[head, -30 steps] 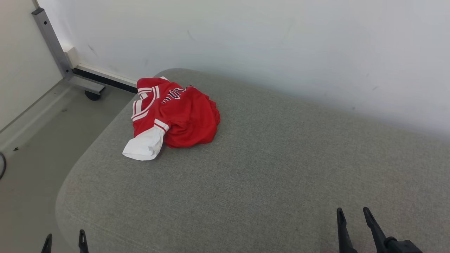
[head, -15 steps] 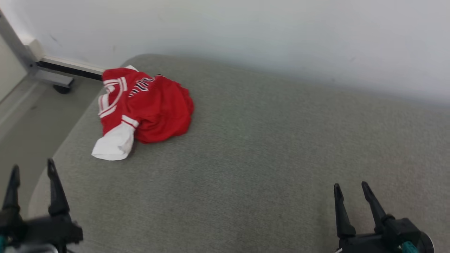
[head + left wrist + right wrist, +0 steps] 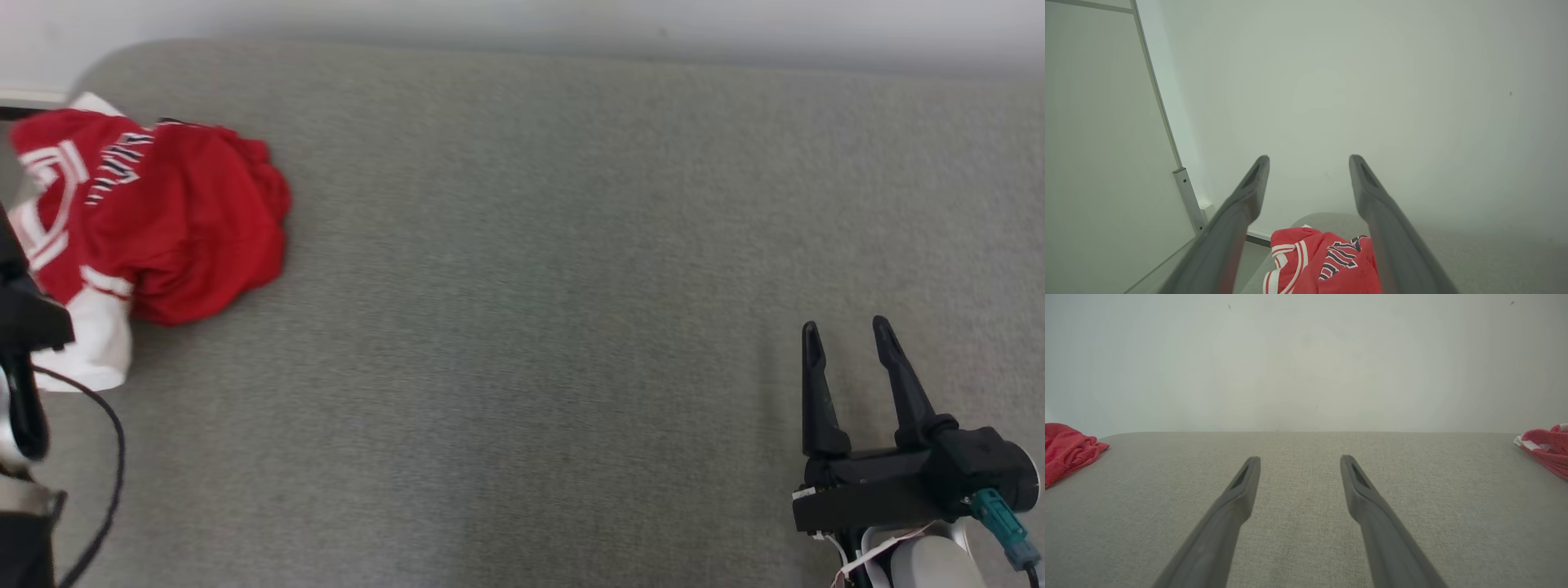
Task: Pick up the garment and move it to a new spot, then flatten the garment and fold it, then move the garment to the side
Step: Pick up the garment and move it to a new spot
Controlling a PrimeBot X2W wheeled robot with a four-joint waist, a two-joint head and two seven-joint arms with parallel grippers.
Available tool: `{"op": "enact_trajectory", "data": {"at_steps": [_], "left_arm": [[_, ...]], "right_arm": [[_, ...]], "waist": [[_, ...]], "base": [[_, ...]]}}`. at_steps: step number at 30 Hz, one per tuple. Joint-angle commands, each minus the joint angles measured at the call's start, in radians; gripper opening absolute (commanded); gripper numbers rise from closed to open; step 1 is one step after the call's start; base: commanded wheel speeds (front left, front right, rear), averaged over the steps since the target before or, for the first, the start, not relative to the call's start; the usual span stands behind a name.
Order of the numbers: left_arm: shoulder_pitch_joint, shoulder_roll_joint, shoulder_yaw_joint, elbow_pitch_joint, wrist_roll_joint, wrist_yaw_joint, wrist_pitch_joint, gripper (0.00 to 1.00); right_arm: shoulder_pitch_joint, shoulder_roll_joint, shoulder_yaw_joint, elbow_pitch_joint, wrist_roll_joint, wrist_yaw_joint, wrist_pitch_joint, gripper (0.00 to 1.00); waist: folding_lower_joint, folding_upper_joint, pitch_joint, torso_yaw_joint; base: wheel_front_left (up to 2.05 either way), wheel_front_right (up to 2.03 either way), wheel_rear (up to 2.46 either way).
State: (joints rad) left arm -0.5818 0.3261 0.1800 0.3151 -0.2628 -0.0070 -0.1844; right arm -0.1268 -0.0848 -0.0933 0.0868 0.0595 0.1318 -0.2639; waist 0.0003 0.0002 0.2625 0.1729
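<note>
At about ten o'clock in the head view, near the cushion's far left corner, the garment lies bunched in a red heap, a white sleeve spilling toward six. It looks light, limp and a little slick, so a pinch on one layer would likely drag the rest. The raised folds on top, or the striped collar trim, seem the surest hold. The left pincer points over it, jaws spread and empty; the right pincer, at four o'clock, is likewise spread and empty. Another red-and-white cloth lies at three o'clock in the right wrist view, well apart. The wall stands close behind the garment.
</note>
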Motion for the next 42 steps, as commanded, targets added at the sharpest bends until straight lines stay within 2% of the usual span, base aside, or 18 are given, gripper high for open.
{"op": "enact_trajectory", "data": {"at_steps": [1, 9, 14, 18, 22, 27, 30, 35, 36, 37, 40, 42], "left_arm": [[-0.036, 0.014, 0.001, 0.019, -0.008, -0.001, 0.016, 1.00], [-0.186, 0.101, -0.020, 0.171, 0.008, -0.032, 0.077, 1.00], [-0.225, 0.127, -0.031, 0.297, -0.009, -0.051, 0.111, 1.00], [-0.237, 0.150, -0.043, 0.412, -0.004, -0.055, 0.177, 1.00], [-0.249, 0.146, -0.036, 0.511, -0.029, -0.041, 0.250, 1.00], [-0.266, 0.137, -0.040, 0.617, -0.052, -0.023, 0.411, 1.00], [-0.276, 0.127, -0.046, 0.659, -0.070, -0.031, 0.503, 1.00], [-0.288, 0.110, -0.060, 0.694, -0.080, -0.037, 0.600, 1.00], [-0.286, 0.107, -0.070, 0.690, -0.076, -0.052, 0.598, 0.15], [-0.282, 0.105, -0.072, 0.686, -0.081, -0.060, 0.591, 0.00], [-0.273, 0.110, -0.074, 0.685, -0.087, -0.068, 0.578, 0.00], [-0.272, 0.117, -0.074, 0.667, -0.075, -0.054, 0.524, 0.00]], "right_arm": [[-0.016, 0.003, 0.001, -0.008, 0.005, -0.003, 0.000, 1.00], [-0.038, -0.008, -0.013, -0.027, 0.002, -0.003, 0.000, 1.00], [-0.037, -0.014, -0.019, -0.042, -0.003, -0.003, 0.000, 1.00], [-0.035, -0.025, -0.016, -0.046, -0.007, -0.003, 0.000, 1.00], [-0.027, -0.030, -0.018, -0.047, -0.008, -0.003, 0.000, 1.00], [-0.020, -0.029, -0.014, -0.045, -0.011, -0.003, 0.000, 1.00], [-0.020, -0.028, -0.010, -0.040, -0.012, -0.003, 0.000, 1.00], [-0.018, -0.035, -0.006, -0.037, -0.007, -0.003, 0.000, 1.00], [-0.019, -0.036, -0.005, -0.037, -0.007, -0.003, 0.000, 1.00], [-0.020, -0.036, -0.004, -0.036, -0.007, -0.003, 0.000, 1.00], [-0.018, -0.037, -0.006, -0.034, -0.007, -0.003, 0.000, 1.00], [-0.016, -0.037, -0.007, -0.031, -0.005, -0.003, 0.000, 1.00]], "waist": [[-0.0003, -0.0002, 0.144, -0.144], [-0.0003, -0.0002, 0.197, -0.190], [-0.0003, -0.0002, 0.195, -0.193], [-0.0003, -0.0002, 0.183, -0.191], [-0.0003, -0.0002, 0.169, -0.186], [-0.0003, -0.0002, 0.154, -0.184], [-0.0003, -0.0002, 0.145, -0.185], [-0.0003, -0.0002, 0.137, -0.189], [-0.0003, -0.0002, 0.136, -0.190], [-0.0003, -0.0002, 0.134, -0.192], [-0.0003, -0.0002, 0.128, -0.192], [-0.0003, -0.0002, 0.118, -0.193]], "base": [[0.00, 0.00, 0.00], [0.00, 0.00, 0.00], [0.00, 0.00, 0.00], [0.00, 0.00, 0.00], [0.00, 0.00, 0.00], [0.00, 0.00, 0.00], [0.00, 0.00, 0.00], [0.00, 0.00, 0.00], [0.00, 0.00, 0.00], [0.00, 0.00, 0.00], [0.00, 0.00, 0.00], [0.00, 0.00, 0.00]]}}
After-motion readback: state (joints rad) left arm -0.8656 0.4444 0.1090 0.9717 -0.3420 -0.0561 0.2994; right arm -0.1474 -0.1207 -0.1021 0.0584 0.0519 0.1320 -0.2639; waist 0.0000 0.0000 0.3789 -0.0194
